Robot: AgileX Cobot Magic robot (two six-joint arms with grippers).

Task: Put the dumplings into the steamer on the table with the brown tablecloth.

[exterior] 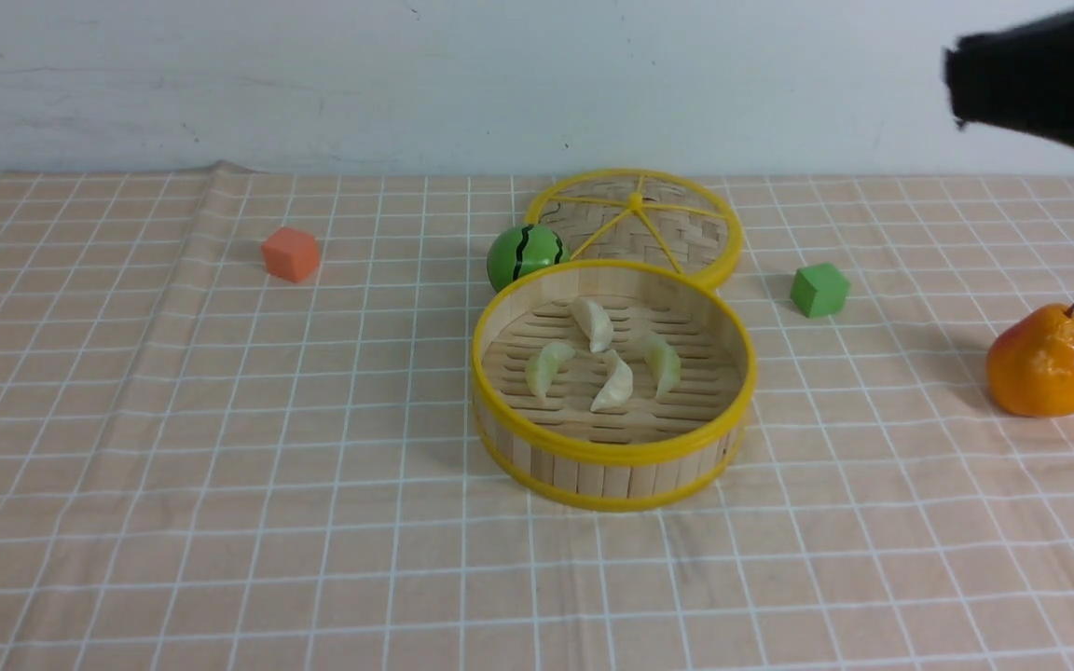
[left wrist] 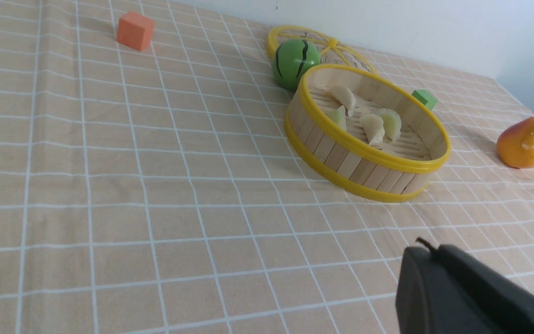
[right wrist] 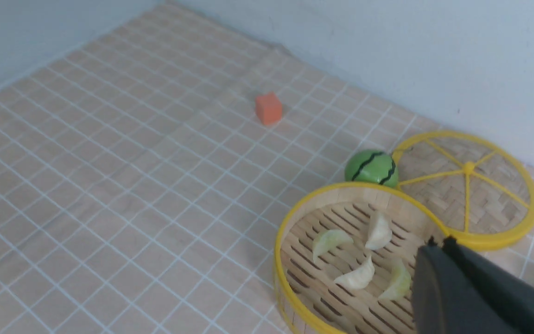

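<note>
All four dumplings (exterior: 613,382) are seen lying on the slatted floor of the steamer (exterior: 612,454), which stands upright on the brown tablecloth (exterior: 220,419) near the middle of the table; none is touched by either arm. A woven lid (exterior: 677,233) is laid flat just behind the steamer, and a striped green ball (exterior: 526,254) is set beside both. In the front view only a blurred black part of the right arm (exterior: 1040,75) is caught, high at the upper right. The right gripper (right wrist: 436,246) is shown by its own wrist view, its tips pressed together with nothing between them, in front of the steamer's rim. The left gripper (left wrist: 427,250) is given only by the left wrist view, likewise closed and empty, over bare cloth apart from the steamer. A pear (exterior: 1043,363) is shown in the front and left wrist views; of the green cube (exterior: 819,289) only a corner is caught by the right wrist view; an orange cube (exterior: 291,253) is set well apart to the left.
</note>
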